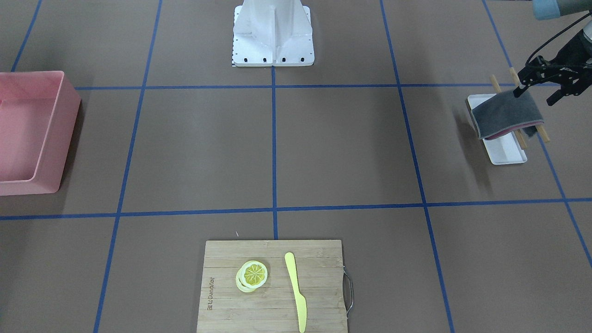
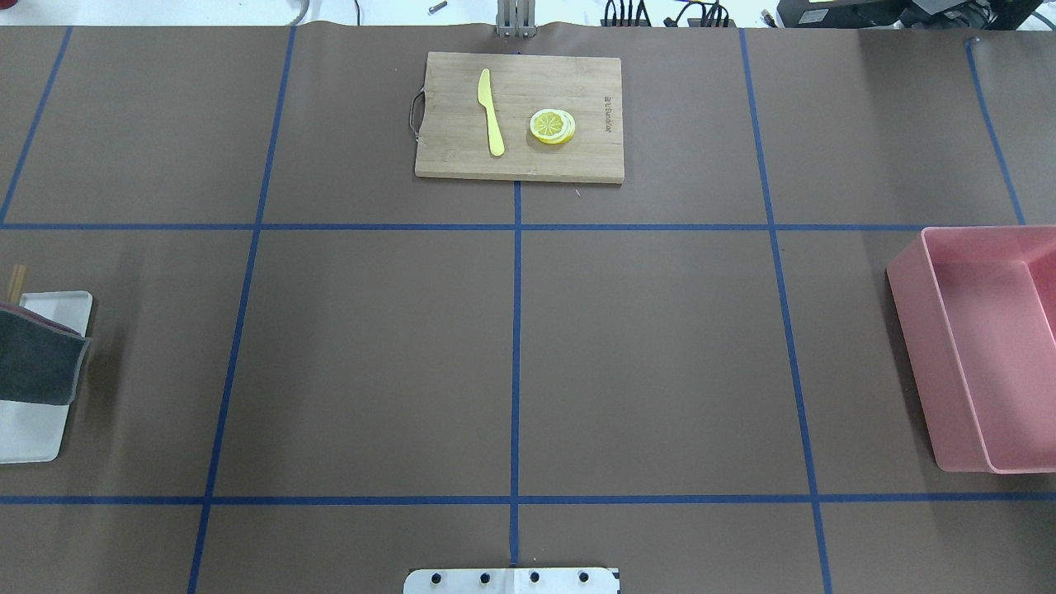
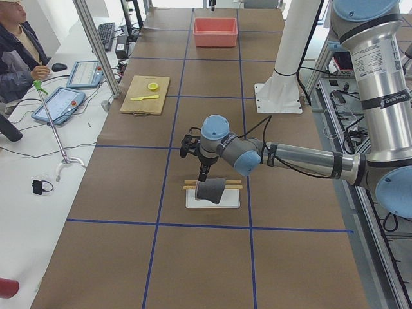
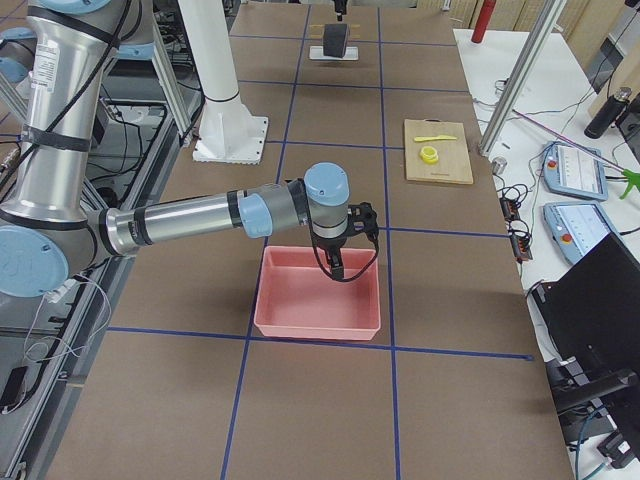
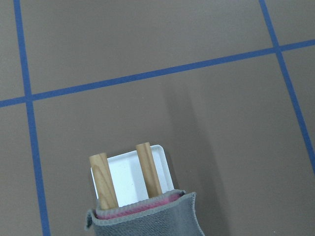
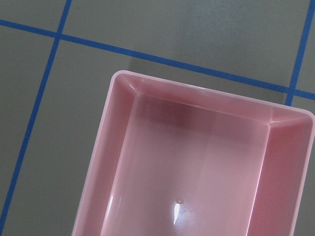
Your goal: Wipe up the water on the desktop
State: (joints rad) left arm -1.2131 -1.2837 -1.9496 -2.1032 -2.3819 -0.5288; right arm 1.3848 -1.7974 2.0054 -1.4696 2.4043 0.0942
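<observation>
pickup step: at upper right, left gripper [image 1: 537, 94] hangs fingers-spread over the grey cloth [image 1: 506, 115] and must close on it; right gripper [image 4: 338, 268] grip can't be told.

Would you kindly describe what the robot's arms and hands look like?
The left arm and right arm are silver tubes with light-blue joint caps and dark bands. The left hand and right hand are black, each with a black cable looping alongside.
</observation>
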